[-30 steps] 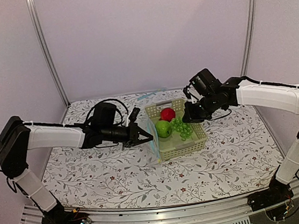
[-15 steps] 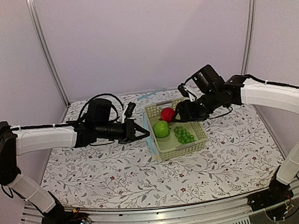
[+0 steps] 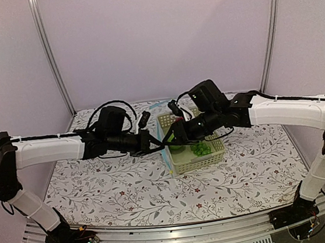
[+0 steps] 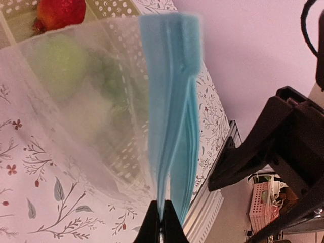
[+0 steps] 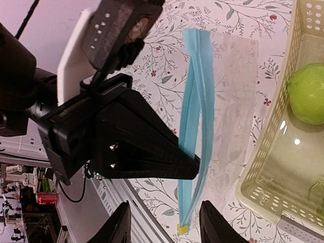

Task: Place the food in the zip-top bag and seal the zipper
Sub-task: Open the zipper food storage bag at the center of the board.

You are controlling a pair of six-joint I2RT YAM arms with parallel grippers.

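Note:
The zip-top bag (image 5: 230,101) hangs upright just left of the basket, its blue zipper (image 5: 195,101) facing the left arm. My left gripper (image 4: 162,223) is shut on one lip of the zipper (image 4: 169,111). My right gripper (image 5: 164,228) is open, its fingers (image 5: 119,225) straddling the strip's lower end near a yellow tab (image 5: 182,229) without touching it. The green apple (image 5: 306,93) lies in the basket. The red apple (image 4: 58,12) sits behind it. In the top view both grippers meet at the bag (image 3: 166,155), and the right arm hides the red apple.
The pale green basket (image 3: 205,159) stands right of the bag and also holds a bunch of green grapes (image 3: 201,149). The left gripper's black body (image 5: 126,147) sits close beside my right fingers. The floral table's near edge and metal rail (image 3: 176,237) lie below.
The right arm swung left from above the basket to the bag's mouth and its jaws opened. The left arm kept its pinch on the zipper, barely shifting.

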